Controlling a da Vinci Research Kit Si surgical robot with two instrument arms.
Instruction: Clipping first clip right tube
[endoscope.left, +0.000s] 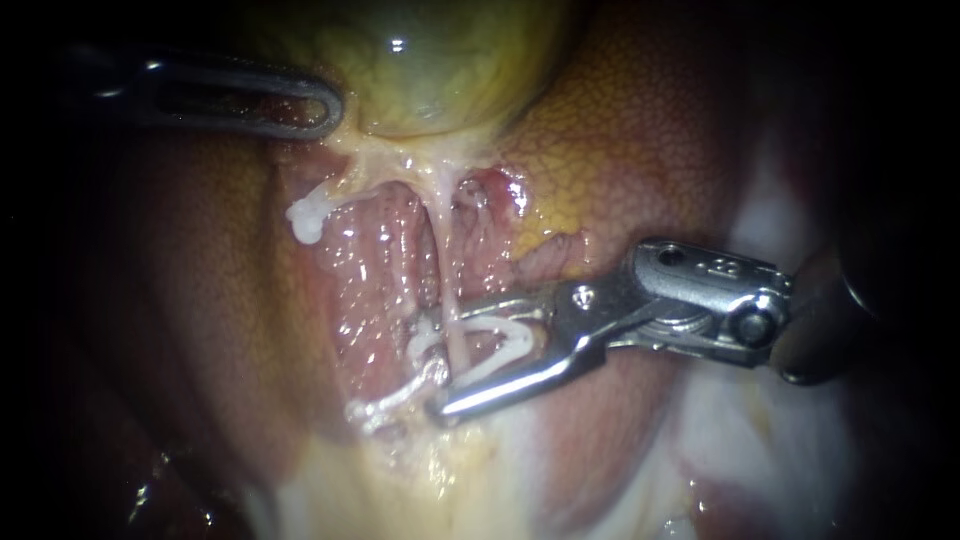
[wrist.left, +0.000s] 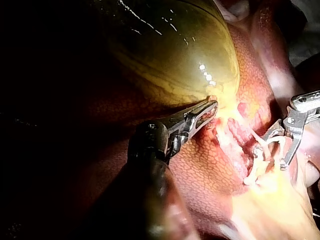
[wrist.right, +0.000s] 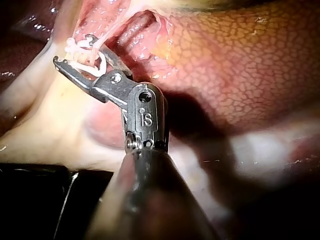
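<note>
Right instrument (endoscope.left: 446, 366): jaws held apart on a white clip (endoscope.left: 508, 342) set astride a tube (endoscope.left: 447, 270). Left instrument (endoscope.left: 325, 105): jaws clamped on the gallbladder (endoscope.left: 440, 70).

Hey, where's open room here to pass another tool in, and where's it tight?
Free: the liver below the left tool, and the pale tissue under the right tool. Crowded: the tube, straddled by the right tool holding a clip.
</note>
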